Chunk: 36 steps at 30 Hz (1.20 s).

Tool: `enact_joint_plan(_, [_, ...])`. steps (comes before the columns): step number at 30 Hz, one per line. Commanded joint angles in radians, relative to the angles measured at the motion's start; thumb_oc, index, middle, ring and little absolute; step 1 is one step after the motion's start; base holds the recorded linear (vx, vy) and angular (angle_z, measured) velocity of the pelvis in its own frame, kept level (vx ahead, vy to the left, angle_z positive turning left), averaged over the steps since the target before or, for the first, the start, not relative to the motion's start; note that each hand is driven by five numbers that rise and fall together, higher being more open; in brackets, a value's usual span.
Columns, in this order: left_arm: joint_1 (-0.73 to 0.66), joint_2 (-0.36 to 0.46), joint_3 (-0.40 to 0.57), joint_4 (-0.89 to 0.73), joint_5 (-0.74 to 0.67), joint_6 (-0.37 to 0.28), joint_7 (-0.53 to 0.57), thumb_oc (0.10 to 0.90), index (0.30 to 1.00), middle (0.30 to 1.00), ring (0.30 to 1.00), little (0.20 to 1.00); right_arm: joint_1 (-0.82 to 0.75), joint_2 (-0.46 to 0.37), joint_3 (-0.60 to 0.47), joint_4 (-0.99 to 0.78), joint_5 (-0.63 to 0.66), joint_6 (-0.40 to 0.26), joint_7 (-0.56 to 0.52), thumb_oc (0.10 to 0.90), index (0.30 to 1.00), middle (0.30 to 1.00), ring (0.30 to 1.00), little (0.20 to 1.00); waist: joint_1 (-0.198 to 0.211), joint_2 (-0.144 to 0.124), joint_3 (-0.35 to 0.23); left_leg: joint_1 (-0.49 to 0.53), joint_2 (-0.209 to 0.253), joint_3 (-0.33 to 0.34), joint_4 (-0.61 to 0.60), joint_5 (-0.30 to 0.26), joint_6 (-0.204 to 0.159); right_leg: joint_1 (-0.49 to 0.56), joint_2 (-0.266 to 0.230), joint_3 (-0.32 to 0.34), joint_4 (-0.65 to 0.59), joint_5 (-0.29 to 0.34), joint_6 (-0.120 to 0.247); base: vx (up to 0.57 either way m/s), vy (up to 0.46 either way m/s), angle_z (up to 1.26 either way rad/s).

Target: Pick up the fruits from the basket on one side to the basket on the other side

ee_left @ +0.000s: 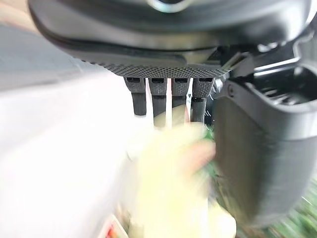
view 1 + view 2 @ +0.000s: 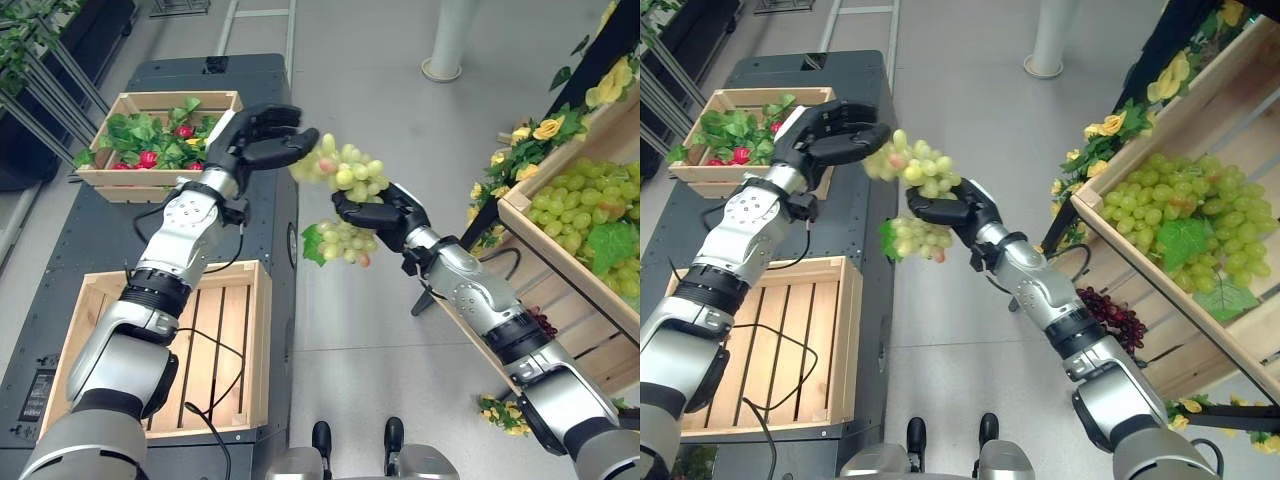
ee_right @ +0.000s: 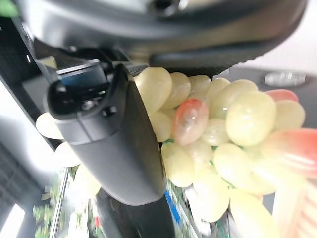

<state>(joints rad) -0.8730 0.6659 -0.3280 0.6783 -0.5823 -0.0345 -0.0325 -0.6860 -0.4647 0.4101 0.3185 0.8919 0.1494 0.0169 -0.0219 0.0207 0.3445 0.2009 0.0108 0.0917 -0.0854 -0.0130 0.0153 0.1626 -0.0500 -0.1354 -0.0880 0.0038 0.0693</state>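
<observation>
The right hand (image 2: 958,208) has its fingers and thumb curled around a bunch of green grapes (image 2: 918,200), held in the air between the crates. The left hand (image 2: 262,140), fingers bent but loose, touches the bunch's upper end. Below it stands an empty wooden crate (image 2: 258,345).
</observation>
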Motion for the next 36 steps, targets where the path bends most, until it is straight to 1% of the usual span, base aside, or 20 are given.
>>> enact_joint_plan(1, [0.072,0.005,0.012,0.098,0.012,-0.070,-0.025,0.800,0.900,0.900,0.900,0.900,0.031,0.027,-0.098,0.011,-0.003,-0.191,0.058,0.400,0.300,0.300,0.300,0.300,-0.013,0.000,-0.293,-0.050,-0.053,0.006,-0.002,-0.034,-0.002,-0.025,0.028,0.035,0.001,0.000,-0.031,-0.03,0.016,-0.07])
enact_joint_plan(6, [0.123,-0.007,0.026,0.085,-0.020,-0.092,-0.087,0.800,0.900,0.900,0.900,0.900,0.059,-0.003,-0.130,0.006,-0.028,-0.198,0.076,0.400,0.300,0.300,0.300,0.300,-0.021,-0.004,-0.288,-0.047,-0.051,0.016,-0.002,-0.037,-0.001,-0.028,0.031,0.047,0.001,0.004,-0.029,-0.02,0.016,-0.11])
enact_joint_plan(8, [0.159,-0.014,0.046,0.070,-0.095,-0.113,-0.151,0.800,0.900,0.900,0.900,0.900,0.079,-0.023,-0.146,0.002,-0.055,-0.201,0.092,0.400,0.300,0.300,0.300,0.300,-0.025,-0.008,-0.286,-0.045,-0.050,0.023,-0.002,-0.039,0.000,-0.030,0.032,0.055,0.001,0.008,-0.027,-0.01,0.020,-0.09])
enact_joint_plan(9, [0.170,-0.018,0.054,0.064,-0.128,-0.119,-0.166,0.800,0.900,0.900,0.900,0.900,0.085,-0.029,-0.150,0.002,-0.064,-0.202,0.096,0.400,0.300,0.300,0.300,0.300,-0.026,-0.010,-0.286,-0.044,-0.049,0.026,-0.002,-0.040,0.000,-0.030,0.033,0.058,0.001,0.008,-0.027,-0.01,0.016,-0.06])
enact_joint_plan(11, [0.200,-0.037,0.077,0.052,-0.179,-0.134,-0.181,0.800,0.900,0.900,0.900,0.900,0.094,-0.038,-0.161,0.005,-0.103,-0.203,0.109,0.400,0.300,0.300,0.300,0.300,-0.028,-0.013,-0.286,-0.042,-0.048,0.031,-0.002,-0.042,-0.001,-0.030,0.034,0.063,0.001,0.010,-0.027,0.00,0.017,-0.08])
enact_joint_plan(13, [0.235,-0.059,0.102,0.041,-0.207,-0.158,-0.166,0.800,0.900,0.900,0.900,0.900,0.107,-0.052,-0.166,0.000,-0.160,-0.205,0.125,0.400,0.300,0.300,0.300,0.300,-0.031,-0.018,-0.287,-0.039,-0.047,0.036,-0.002,-0.044,0.000,-0.031,0.036,0.069,0.001,0.011,-0.027,0.01,0.019,-0.12])
enact_joint_plan(17, [0.310,-0.105,0.144,0.029,-0.187,-0.212,-0.111,0.800,0.900,0.900,0.900,0.900,0.129,-0.091,-0.176,-0.062,-0.230,-0.197,0.171,0.400,0.300,0.300,0.300,0.300,-0.041,-0.031,-0.284,-0.038,-0.044,0.047,-0.002,-0.046,0.003,-0.035,0.040,0.086,0.001,0.014,-0.027,0.01,0.016,-0.12])
enact_joint_plan(19, [0.342,-0.128,0.160,0.018,-0.178,-0.223,-0.094,0.800,0.900,0.900,0.900,0.900,0.142,-0.105,-0.189,-0.114,-0.232,-0.182,0.190,0.400,0.300,0.300,0.300,0.300,-0.047,-0.038,-0.283,-0.040,-0.044,0.051,-0.002,-0.047,0.004,-0.039,0.042,0.093,0.001,0.015,-0.027,0.00,0.018,-0.13])
enact_joint_plan(20, [0.378,-0.158,0.171,0.008,-0.173,-0.235,-0.096,0.800,0.900,0.900,0.900,0.900,0.156,-0.111,-0.205,-0.161,-0.226,-0.165,0.211,0.400,0.300,0.300,0.300,0.300,-0.051,-0.044,-0.279,-0.040,-0.044,0.054,-0.002,-0.049,0.006,-0.040,0.044,0.100,0.001,0.016,-0.027,0.00,0.024,-0.11])
enact_joint_plan(22, [0.432,-0.212,0.176,-0.005,-0.145,-0.238,-0.090,0.800,0.900,0.900,0.900,0.900,0.180,-0.120,-0.231,-0.219,-0.238,-0.150,0.240,0.400,0.300,0.300,0.300,0.300,-0.057,-0.051,-0.275,-0.039,-0.043,0.058,-0.002,-0.052,0.009,-0.042,0.047,0.111,0.001,0.018,-0.027,0.01,0.030,-0.10])
enact_joint_plan(23, [0.436,-0.216,0.176,-0.006,-0.143,-0.236,-0.089,0.800,0.900,0.900,0.900,0.900,0.182,-0.121,-0.233,-0.223,-0.240,-0.150,0.243,0.400,0.300,0.300,0.300,0.300,-0.058,-0.051,-0.275,-0.039,-0.043,0.059,-0.002,-0.052,0.009,-0.042,0.047,0.112,0.001,0.018,-0.026,0.02,0.041,-0.15])
enact_joint_plan(24, [0.481,-0.251,0.172,-0.012,-0.108,-0.238,-0.070,0.800,0.900,0.900,0.900,0.900,0.207,-0.140,-0.255,-0.276,-0.243,-0.130,0.266,0.400,0.300,0.300,0.300,0.300,-0.063,-0.056,-0.274,-0.037,-0.042,0.063,-0.002,-0.054,0.011,-0.045,0.048,0.119,0.001,0.021,-0.025,0.03,0.042,-0.14])
enact_joint_plan(25, [0.509,-0.270,0.173,-0.011,-0.094,-0.244,-0.063,0.800,0.900,0.900,0.900,0.900,0.227,-0.159,-0.277,-0.316,-0.246,-0.114,0.288,0.400,0.300,0.300,0.300,0.300,-0.069,-0.060,-0.273,-0.037,-0.041,0.068,-0.002,-0.056,0.012,-0.047,0.050,0.128,0.001,0.023,-0.023,0.03,0.054,-0.15])
enact_joint_plan(27, [0.546,-0.294,0.177,-0.016,-0.104,-0.248,-0.079,0.800,0.900,0.900,0.900,0.900,0.260,-0.194,-0.310,-0.372,-0.249,-0.095,0.320,0.400,0.300,0.300,0.300,0.300,-0.078,-0.065,-0.273,-0.038,-0.039,0.078,-0.002,-0.058,0.012,-0.051,0.051,0.138,0.001,0.025,-0.021,0.03,0.040,-0.12])
enact_joint_plan(30, [0.587,-0.319,0.182,-0.025,-0.112,-0.235,-0.088,0.800,0.900,0.900,0.900,0.900,0.297,-0.242,-0.359,-0.425,-0.241,-0.093,0.343,0.400,0.300,0.300,0.300,0.300,-0.089,-0.073,-0.269,-0.036,-0.036,0.091,-0.002,-0.060,0.013,-0.054,0.055,0.150,0.001,0.032,-0.018,0.03,0.035,-0.20])
enact_joint_plan(32, [0.602,-0.332,0.179,-0.025,-0.107,-0.238,-0.086,0.800,0.900,0.900,0.900,0.900,0.312,-0.256,-0.381,-0.447,-0.222,-0.090,0.341,0.400,0.300,0.300,0.300,0.300,-0.095,-0.076,-0.268,-0.037,-0.034,0.097,-0.002,-0.061,0.013,-0.056,0.056,0.154,0.001,0.035,-0.018,0.02,0.027,-0.10])
enact_joint_plan(33, [0.624,-0.341,0.177,-0.026,-0.096,-0.239,-0.086,0.800,0.900,0.900,0.900,0.900,0.335,-0.272,-0.420,-0.475,-0.195,-0.086,0.345,0.400,0.300,0.300,0.300,0.300,-0.103,-0.080,-0.266,-0.037,-0.034,0.102,-0.002,-0.062,0.014,-0.059,0.058,0.162,0.001,0.038,-0.016,0.03,0.032,-0.17])
enact_joint_plan(36, [0.661,-0.358,0.169,-0.025,-0.099,-0.237,-0.086,0.800,0.900,0.900,0.900,0.900,0.397,-0.317,-0.495,-0.517,-0.208,-0.104,0.358,0.400,0.300,0.300,0.300,0.300,-0.121,-0.087,-0.264,-0.039,-0.031,0.116,-0.002,-0.063,0.014,-0.069,0.064,0.183,0.001,0.046,-0.013,0.02,0.027,-0.17])
